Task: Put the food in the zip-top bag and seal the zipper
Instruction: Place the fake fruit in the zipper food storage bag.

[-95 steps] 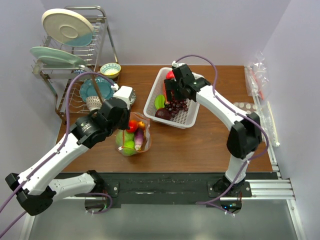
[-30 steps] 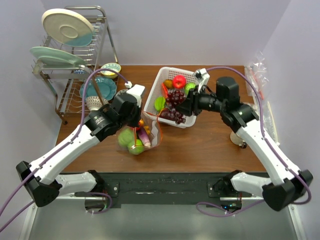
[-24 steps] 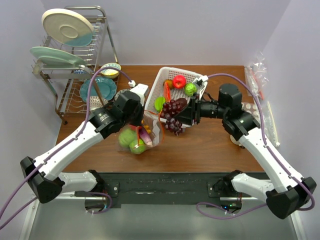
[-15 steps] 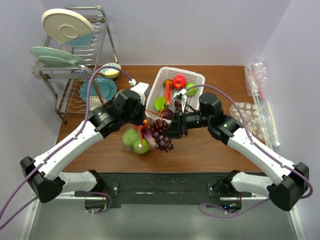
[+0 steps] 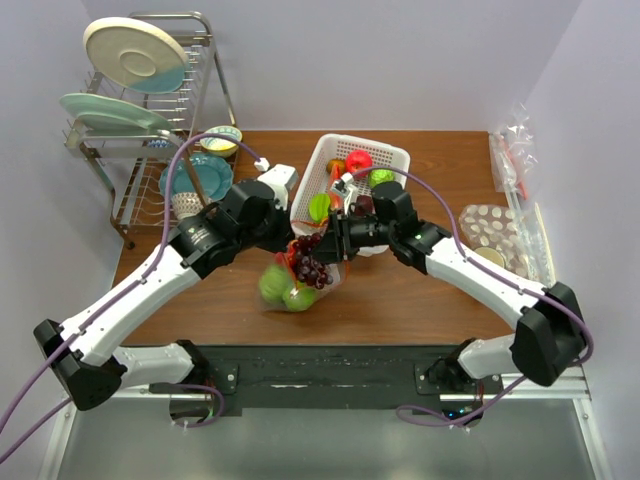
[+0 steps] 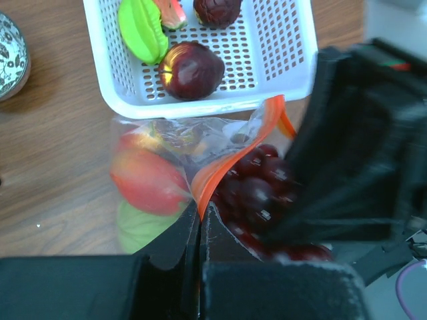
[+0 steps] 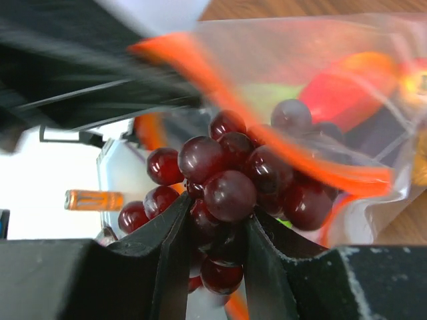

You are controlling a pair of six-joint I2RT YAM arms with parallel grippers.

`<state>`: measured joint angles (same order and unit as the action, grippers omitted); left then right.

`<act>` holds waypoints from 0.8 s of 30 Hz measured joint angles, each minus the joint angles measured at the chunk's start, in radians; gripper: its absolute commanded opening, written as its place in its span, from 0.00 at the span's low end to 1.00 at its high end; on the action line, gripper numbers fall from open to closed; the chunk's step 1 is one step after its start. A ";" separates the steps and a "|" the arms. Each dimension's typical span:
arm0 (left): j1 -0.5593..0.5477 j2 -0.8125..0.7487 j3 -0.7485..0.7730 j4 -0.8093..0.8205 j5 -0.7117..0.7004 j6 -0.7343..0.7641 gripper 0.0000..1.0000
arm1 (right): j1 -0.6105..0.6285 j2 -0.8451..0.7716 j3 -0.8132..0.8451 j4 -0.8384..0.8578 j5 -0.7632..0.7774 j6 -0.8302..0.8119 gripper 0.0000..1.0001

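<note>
Two end effectors pictured at one bag mouth. Left end effector (image 6: 200,215) clenched on zipper (image 6: 223,167); zip-top bag (image 5: 288,292) held open above tabletop (image 5: 420,290), red and green fruit (image 6: 147,181) seen inside. Bunch of dark grapes (image 7: 227,183), lodged partway in mouth, grasped by right end effector (image 7: 217,223). White basket (image 5: 395,152), more fruit inside, seen just behind bag.

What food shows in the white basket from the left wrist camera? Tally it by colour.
Green piece: 1
Dark red fruits: 2
Red-pink piece, cut off at the frame edge: 1
Total in the white basket: 4
</note>
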<state>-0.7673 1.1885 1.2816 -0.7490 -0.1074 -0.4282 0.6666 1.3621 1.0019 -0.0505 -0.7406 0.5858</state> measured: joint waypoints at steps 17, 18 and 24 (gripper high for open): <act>0.000 -0.025 0.016 -0.001 0.030 -0.007 0.00 | 0.002 0.008 0.101 -0.119 0.236 -0.077 0.81; 0.000 -0.025 0.016 -0.001 0.030 -0.008 0.00 | 0.003 -0.008 0.107 -0.158 0.256 -0.084 0.79; 0.000 -0.025 0.013 -0.001 0.030 -0.011 0.00 | 0.006 -0.157 0.163 -0.390 0.433 -0.144 0.69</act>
<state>-0.7673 1.1637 1.2945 -0.7498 -0.0776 -0.4389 0.6731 1.2049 1.1652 -0.4408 -0.3080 0.4416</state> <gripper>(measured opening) 0.019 0.722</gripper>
